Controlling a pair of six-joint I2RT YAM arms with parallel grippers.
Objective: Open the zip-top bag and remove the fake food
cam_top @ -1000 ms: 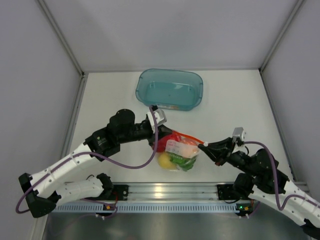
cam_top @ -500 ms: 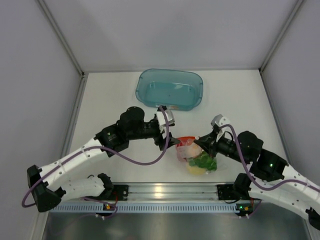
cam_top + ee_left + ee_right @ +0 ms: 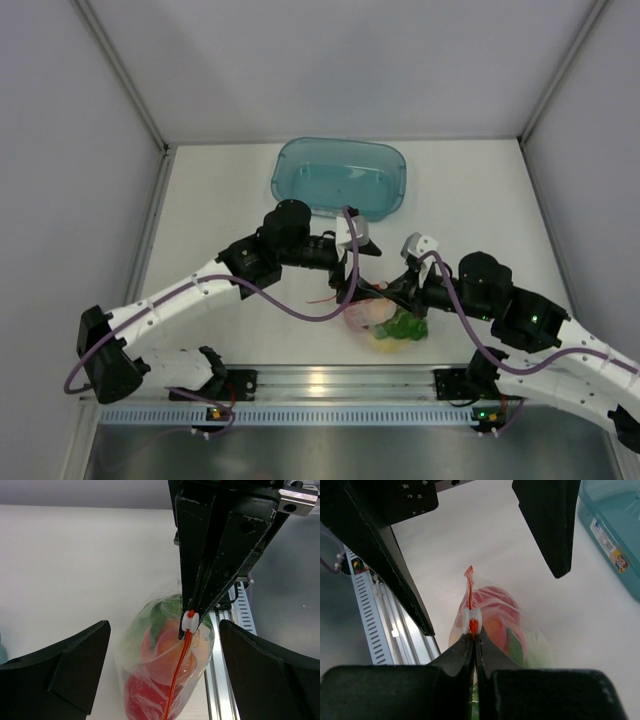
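Left gripper (image 3: pixel 164 645) has swung in, jaws wide, beside right gripper (image 3: pixel 475 637) pinching the zip-top bag (image 3: pixel 492 610) (5 o'clock from the bin (image 3: pixel 290 170)).

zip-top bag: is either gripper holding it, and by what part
The right gripper is shut on the zip-top bag, pinching its orange-red zip strip at the white slider. The left gripper is open, holding nothing.

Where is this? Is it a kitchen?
Probably a robot test booth: bare grey walls around a white table, a left arm and right arm on a metal rail, toy-looking food in a bag.
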